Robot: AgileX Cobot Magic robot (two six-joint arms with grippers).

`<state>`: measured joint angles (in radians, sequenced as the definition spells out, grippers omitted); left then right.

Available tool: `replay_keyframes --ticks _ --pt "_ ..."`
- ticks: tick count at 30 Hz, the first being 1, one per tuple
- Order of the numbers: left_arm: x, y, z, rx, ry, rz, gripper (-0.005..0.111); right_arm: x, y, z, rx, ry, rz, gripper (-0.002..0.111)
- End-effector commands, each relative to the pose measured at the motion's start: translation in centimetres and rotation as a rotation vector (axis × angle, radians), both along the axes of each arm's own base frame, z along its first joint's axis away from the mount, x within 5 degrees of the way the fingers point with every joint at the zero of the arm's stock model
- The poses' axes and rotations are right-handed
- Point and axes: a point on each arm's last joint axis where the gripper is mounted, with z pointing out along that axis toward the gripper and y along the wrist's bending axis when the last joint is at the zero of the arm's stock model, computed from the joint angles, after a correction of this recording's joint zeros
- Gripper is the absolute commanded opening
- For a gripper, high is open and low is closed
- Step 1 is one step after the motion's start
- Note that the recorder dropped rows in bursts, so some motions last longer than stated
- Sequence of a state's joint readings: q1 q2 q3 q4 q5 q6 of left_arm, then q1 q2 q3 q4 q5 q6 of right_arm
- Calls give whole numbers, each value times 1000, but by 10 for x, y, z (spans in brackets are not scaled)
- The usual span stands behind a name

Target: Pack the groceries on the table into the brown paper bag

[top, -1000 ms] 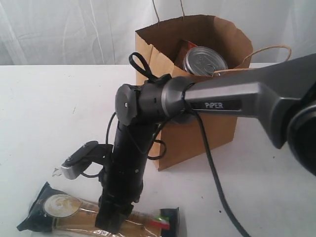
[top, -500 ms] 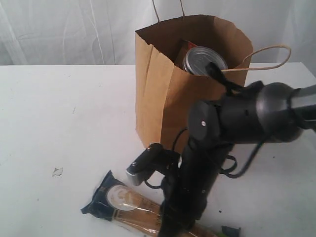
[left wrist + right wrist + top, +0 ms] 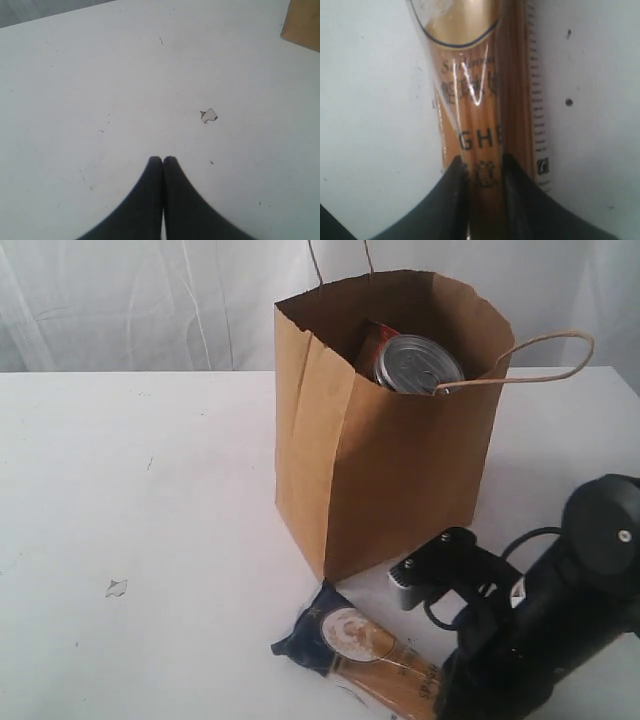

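- Left gripper [image 3: 162,165]: fingers pressed together, holding nothing, above bare table [image 3: 120,470]. It does not appear in the exterior view.
- Spaghetti packet [image 3: 365,650]: lies flat on the table near the bag's base. Long axis runs 10 to 4 o'clock, with a dark end at 10.
- Brown paper bag [image 3: 400,460]: upright with its mouth open, at 12 o'clock from the packet. A can [image 3: 417,363] sits inside.
- Right gripper [image 3: 484,170]: on the nearer arm, pinching the packet, whose long axis runs out between the fingers. The wrist view shows this grip; the exterior view also shows the gripper at the packet, near the bag.

The right pincer [image 3: 482,169] clamps the middle of the spaghetti packet [image 3: 475,75], which lies on the white table [image 3: 370,100]
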<state>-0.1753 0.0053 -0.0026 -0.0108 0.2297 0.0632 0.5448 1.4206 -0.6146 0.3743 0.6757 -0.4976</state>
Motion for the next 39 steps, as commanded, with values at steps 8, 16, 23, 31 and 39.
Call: replay_keyframes --ticks 8,16,23,31,39 --pt "0 0 -1 -4 1 5 0 -6 -40 22 -35 -110 -238 0" --pt "0 0 -1 -4 1 5 0 0 -74 28 -175 -233 -484 0" --pt "0 0 -1 -4 1 5 0 4 -94 23 -193 -251 -601 0" --pt "0 0 -1 -4 1 5 0 19 -119 23 -138 -315 -792 0" --pt "0 0 -1 -4 1 5 0 33 -129 11 -132 -317 -833 0"
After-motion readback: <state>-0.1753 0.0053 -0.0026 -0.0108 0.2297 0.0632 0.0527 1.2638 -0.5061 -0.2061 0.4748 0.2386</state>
